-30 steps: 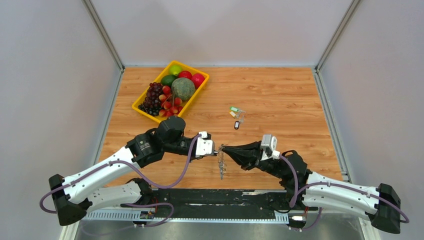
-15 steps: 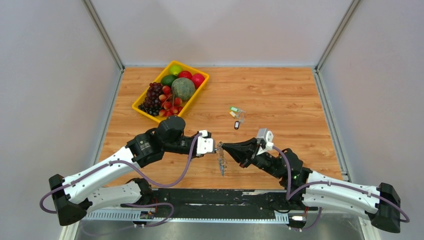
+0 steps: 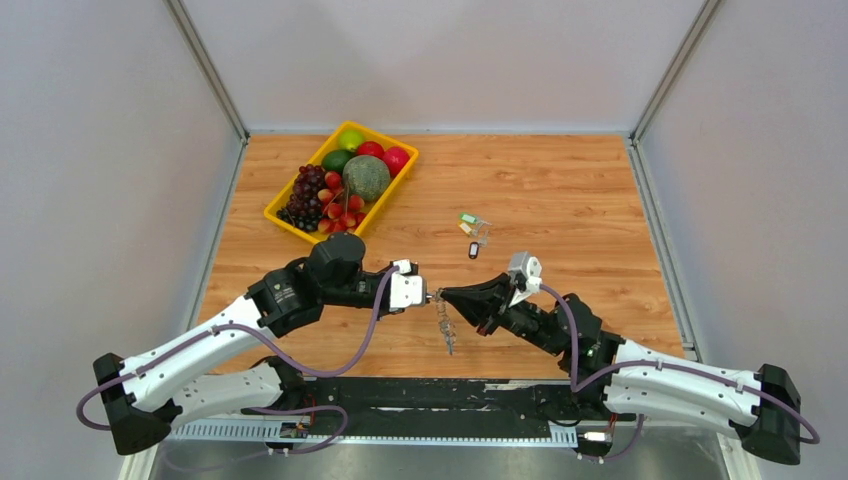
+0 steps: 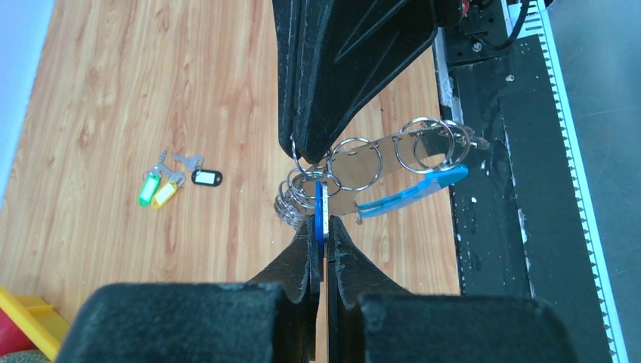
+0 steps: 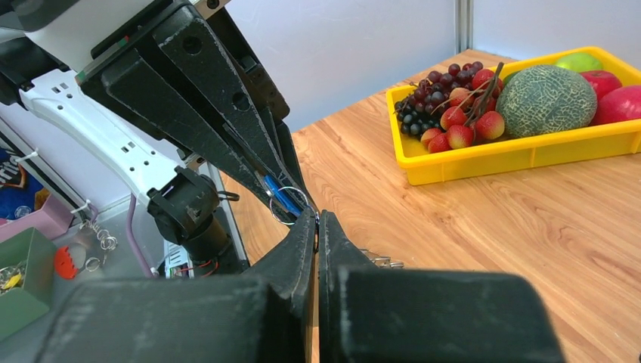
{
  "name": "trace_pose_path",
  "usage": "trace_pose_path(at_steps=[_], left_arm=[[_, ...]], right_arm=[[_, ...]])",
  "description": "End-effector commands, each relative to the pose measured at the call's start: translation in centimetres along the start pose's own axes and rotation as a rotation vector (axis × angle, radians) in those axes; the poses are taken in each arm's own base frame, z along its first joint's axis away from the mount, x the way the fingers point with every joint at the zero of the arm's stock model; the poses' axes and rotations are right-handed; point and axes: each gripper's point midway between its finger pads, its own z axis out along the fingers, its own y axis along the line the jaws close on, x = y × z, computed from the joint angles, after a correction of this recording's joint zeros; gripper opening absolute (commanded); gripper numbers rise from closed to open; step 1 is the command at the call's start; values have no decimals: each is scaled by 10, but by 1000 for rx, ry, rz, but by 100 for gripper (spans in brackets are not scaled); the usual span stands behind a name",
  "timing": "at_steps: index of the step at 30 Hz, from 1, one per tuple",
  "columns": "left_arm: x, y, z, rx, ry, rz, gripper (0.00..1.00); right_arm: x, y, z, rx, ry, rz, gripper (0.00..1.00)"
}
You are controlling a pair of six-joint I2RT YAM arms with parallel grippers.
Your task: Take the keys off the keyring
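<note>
Wood tabletop (image 3: 580,180) is lying open to the right and back, a yellow fruit tray (image 3: 388,193) sitting far-left. Near the front edge, left gripper (image 3: 430,296) and right gripper (image 3: 446,296) are both clamping tight on the dangling keyring (image 3: 444,328); three keys (image 3: 472,232) are lying behind.

Left gripper (image 4: 321,227), bottom centre: jaws closed on a thin blue-edged part of the keyring (image 4: 385,147); right gripper (image 4: 305,153), entering from the top: tip pinched on a silver loop of the same cluster, just above the left tips; blue tag (image 4: 412,193) hanging off the rings, to the right; keys (image 4: 178,181), three, loose on the wooden table (image 4: 113,98) at left, tagged green, yellow and black; yellow tray (image 4: 21,311), one corner, bottom left.
</note>
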Motion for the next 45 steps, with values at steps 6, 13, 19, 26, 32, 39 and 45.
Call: trace_pose_path(at_steps=[6,13,19,26,32,39,45], left_arm=[[-18,-4,-10,7,-63,47,0],[-18,-3,-11,-1,-63,50,0],[-18,-2,-11,-8,-61,51,0],[-18,0,-12,-19,-59,51,0],[-16,1,-11,-24,-51,49,0],[-14,2,-10,-28,-46,47,0],[-14,-1,-9,-9,-49,46,0]], right_arm=[[1,-3,8,27,40,17,0],[9,6,13,-17,94,25,0],[13,6,12,-17,108,23,0],[12,6,7,-17,102,33,0],[12,16,7,-69,120,38,0],[0,21,-4,-117,29,20,0],[-26,29,-17,-171,-129,-2,0]])
